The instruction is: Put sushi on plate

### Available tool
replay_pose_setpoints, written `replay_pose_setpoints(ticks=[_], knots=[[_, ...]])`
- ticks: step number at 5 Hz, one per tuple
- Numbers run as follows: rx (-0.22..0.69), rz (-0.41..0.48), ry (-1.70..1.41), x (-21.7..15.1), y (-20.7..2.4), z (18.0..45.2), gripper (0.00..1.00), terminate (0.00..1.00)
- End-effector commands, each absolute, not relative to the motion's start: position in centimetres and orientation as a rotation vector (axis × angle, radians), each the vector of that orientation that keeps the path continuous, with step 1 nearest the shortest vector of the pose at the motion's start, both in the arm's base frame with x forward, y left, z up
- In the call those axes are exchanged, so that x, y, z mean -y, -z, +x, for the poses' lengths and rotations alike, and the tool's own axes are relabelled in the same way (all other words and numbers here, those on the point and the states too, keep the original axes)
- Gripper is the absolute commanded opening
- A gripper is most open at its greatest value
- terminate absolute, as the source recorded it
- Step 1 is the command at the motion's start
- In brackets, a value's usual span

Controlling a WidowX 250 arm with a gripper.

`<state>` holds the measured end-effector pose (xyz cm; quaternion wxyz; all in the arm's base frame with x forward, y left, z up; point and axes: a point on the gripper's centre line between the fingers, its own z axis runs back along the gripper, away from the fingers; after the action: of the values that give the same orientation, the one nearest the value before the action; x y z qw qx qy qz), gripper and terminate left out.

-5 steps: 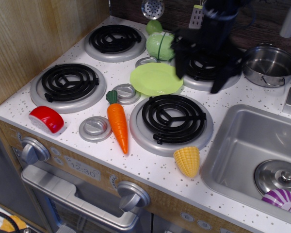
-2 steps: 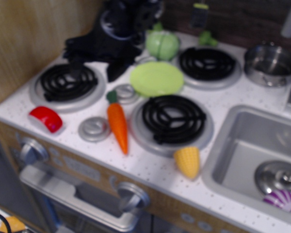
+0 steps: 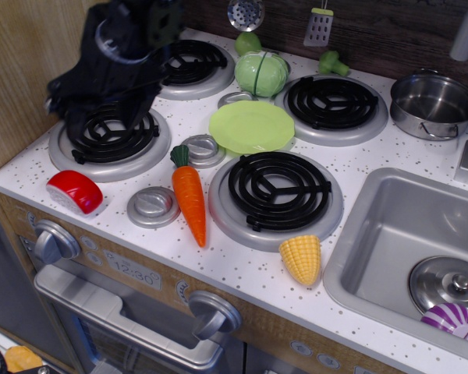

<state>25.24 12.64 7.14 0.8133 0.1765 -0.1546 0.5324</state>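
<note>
The sushi (image 3: pixel 76 191), a glossy red piece with a white base, lies at the front left corner of the stove top. The light-green plate (image 3: pixel 251 126) lies flat in the middle, between the burners. My black gripper (image 3: pixel 101 117) is blurred by motion. It hangs over the front left burner (image 3: pixel 109 140), above and behind the sushi and left of the plate. Its fingers look spread and hold nothing.
An orange carrot (image 3: pixel 189 199) lies between the sushi and the front right burner. A corn cob (image 3: pixel 302 259) lies near the front edge. A green cabbage (image 3: pixel 261 73) stands behind the plate. A steel pot (image 3: pixel 434 104) and the sink (image 3: pixel 390 234) are on the right. A wooden wall (image 3: pixel 31 62) is close on the left.
My gripper has swept from over the back right burner leftward across the stove, to over the front left burner. No object has moved.
</note>
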Motion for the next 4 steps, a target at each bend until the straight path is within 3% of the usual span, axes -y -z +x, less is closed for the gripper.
replay_pose_setpoints(ticks=[1,2,4], knots=[[0.383,0.306,-1.237,-14.2,-6.5,23.7,1.00,0.00],[0.395,0.264,-1.256,-15.1,-5.2,22.5,1.00,0.00],[0.406,0.209,-1.253,-15.1,-3.2,22.8,1.00,0.00]])
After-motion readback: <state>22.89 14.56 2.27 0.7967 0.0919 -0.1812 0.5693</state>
